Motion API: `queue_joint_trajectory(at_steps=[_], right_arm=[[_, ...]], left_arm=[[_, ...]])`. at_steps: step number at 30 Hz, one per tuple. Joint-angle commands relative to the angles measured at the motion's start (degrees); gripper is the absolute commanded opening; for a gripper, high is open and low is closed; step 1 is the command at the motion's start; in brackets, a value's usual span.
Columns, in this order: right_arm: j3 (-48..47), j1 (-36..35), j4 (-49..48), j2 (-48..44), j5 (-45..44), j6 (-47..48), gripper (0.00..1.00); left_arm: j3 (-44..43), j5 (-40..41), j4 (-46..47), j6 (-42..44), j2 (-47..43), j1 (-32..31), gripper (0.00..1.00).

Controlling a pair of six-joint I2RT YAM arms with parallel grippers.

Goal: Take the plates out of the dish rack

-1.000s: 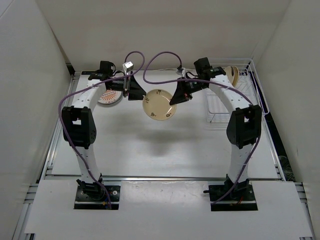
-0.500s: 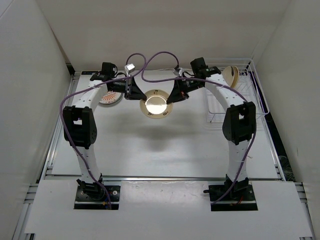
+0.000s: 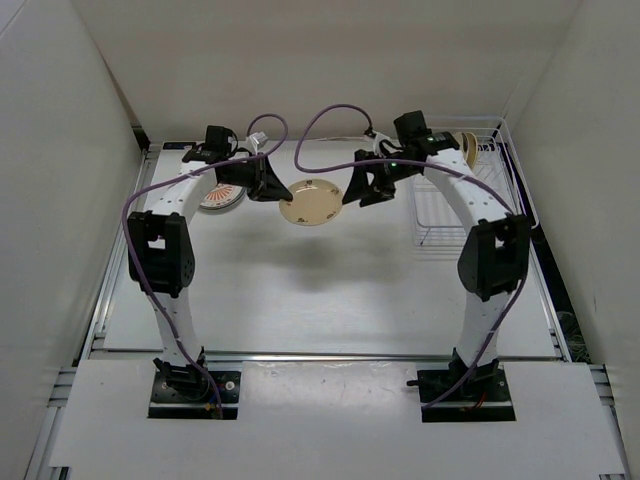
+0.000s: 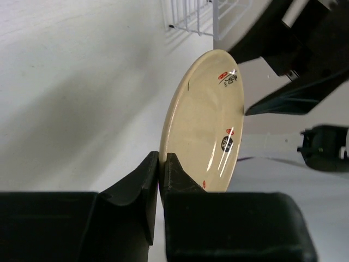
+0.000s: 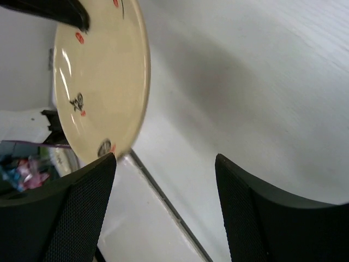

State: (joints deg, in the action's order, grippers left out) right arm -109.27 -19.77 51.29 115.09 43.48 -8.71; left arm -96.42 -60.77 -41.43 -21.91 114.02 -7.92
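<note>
My left arm (image 3: 172,196) covers part of the sunburst plate (image 3: 224,198). My right arm (image 3: 447,172) hides part of the racked plate (image 3: 469,148) in the dish rack (image 3: 440,228). The cream plate (image 4: 204,120) has its lower rim buried between my left pincer's (image 4: 161,162) fingers, and its printed marks are too small to read.

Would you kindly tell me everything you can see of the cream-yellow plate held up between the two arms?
The cream-yellow plate is small, round and glossy, seemingly ceramic, with small red and black marks scattered over its face. It hangs tilted above the table. The left end effector is shut on its rim. The right end effector stands open at the opposite edge; whether a finger touches the plate is unclear.
</note>
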Motion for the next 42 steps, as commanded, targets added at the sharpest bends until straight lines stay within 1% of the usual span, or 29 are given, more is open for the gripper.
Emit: queue_joint_trajectory(at_steps=[1,5,6,7,12,13,15,16,18,20,22,23,28,34,35,37,38,41,42], right_arm=[[3.4,3.1,0.7,-8.9,-6.1,3.5,0.77],[8.2,4.3,1.8,-14.5,-7.1,5.3,0.77],[9.2,4.3,1.8,-16.7,-7.7,5.3,0.77],[11.4,4.3,2.3,-17.9,-7.7,6.0,0.77],[17.6,4.3,2.9,-24.2,-6.9,6.5,0.77],[18.4,4.3,2.9,-24.8,-6.9,6.5,0.77],[20.7,4.3,3.5,-26.6,-6.4,7.0,0.77],[21.4,4.3,3.5,-27.1,-6.4,7.0,0.77],[23.1,4.3,3.5,-28.3,-6.4,7.6,0.77],[24.5,4.3,3.5,-29.0,-7.0,7.6,0.77],[25.1,4.3,4.0,-29.7,-7.0,7.6,0.77],[25.1,4.3,4.0,-29.7,-7.0,7.6,0.77],[25.6,4.3,4.0,-30.3,-7.5,8.1,0.77],[25.1,4.3,4.0,-30.3,-7.5,8.1,0.77],[25.1,4.3,4.0,-30.3,-7.5,8.1,0.77],[25.1,4.3,4.0,-30.3,-8.1,8.1,0.77],[25.1,4.3,4.0,-30.3,-8.1,8.1,0.77],[25.1,4.3,4.0,-30.3,-8.6,8.1,0.77],[25.6,4.3,4.0,-30.8,-8.6,8.1,0.77]], left_arm=[[-3.5,3.7,2.8,-6.9,1.3,-0.3,0.10],[-8.2,6.1,2.8,-9.1,6.6,-0.3,0.10],[-11.4,6.1,2.8,-9.1,7.9,-0.3,0.10],[-13.3,6.1,2.8,-9.1,10.5,-0.3,0.10],[-23.0,8.0,3.4,-8.6,18.2,-0.3,0.10],[-26.4,8.8,3.4,-8.6,19.4,-0.3,0.10],[-29.8,10.1,4.2,-7.9,22.9,-0.3,0.10],[-32.5,11.9,4.7,-7.9,23.8,-0.3,0.10],[-35.0,13.2,7.1,-6.7,26.3,-0.3,0.10],[-38.6,16.8,7.8,-4.8,29.0,-0.3,0.10],[-40.2,19.7,8.4,-3.8,30.6,-0.3,0.10],[-40.9,19.7,8.4,-3.8,31.3,-0.3,0.10],[-38.1,16.8,8.4,-2.4,34.0,-0.3,0.10],[-36.9,16.8,8.4,-1.9,35.7,-0.8,0.17],[-36.9,16.8,8.4,-1.4,36.3,-0.8,0.17],[-36.9,16.8,8.4,-1.4,36.8,-0.8,0.23],[-36.9,16.8,8.4,-0.8,36.8,-0.8,0.35],[-36.9,16.8,8.4,-0.2,36.8,-0.8,0.56],[-36.4,17.3,8.4,-0.2,36.8,-0.8,0.67]])
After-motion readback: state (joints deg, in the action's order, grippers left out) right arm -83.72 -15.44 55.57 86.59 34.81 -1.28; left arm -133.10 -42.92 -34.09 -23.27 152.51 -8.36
